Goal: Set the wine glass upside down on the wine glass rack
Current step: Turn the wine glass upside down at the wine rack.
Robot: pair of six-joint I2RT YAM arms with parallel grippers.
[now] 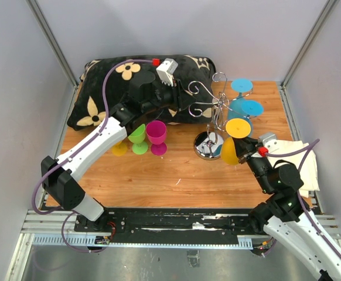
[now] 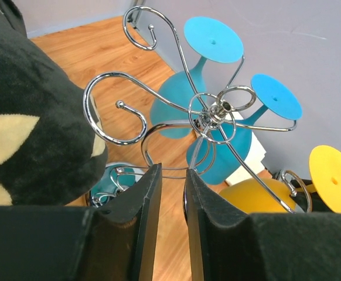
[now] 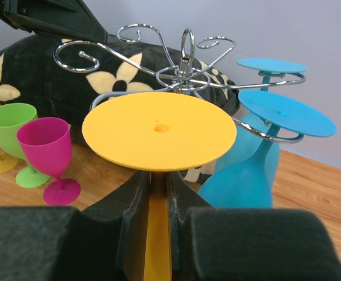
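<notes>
The right gripper clenches the stem of an upside-down yellow plastic wine glass, just beside the shiny chrome wire glass rack where 2 blue plastic glasses hang. The left gripper is narrowed at a rack arm; whether it grasps it cannot be told.

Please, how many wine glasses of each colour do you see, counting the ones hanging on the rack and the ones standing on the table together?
Blue wine glasses: 2
Yellow wine glasses: 2
Green wine glass: 1
Magenta wine glass: 1
Total: 6
</notes>
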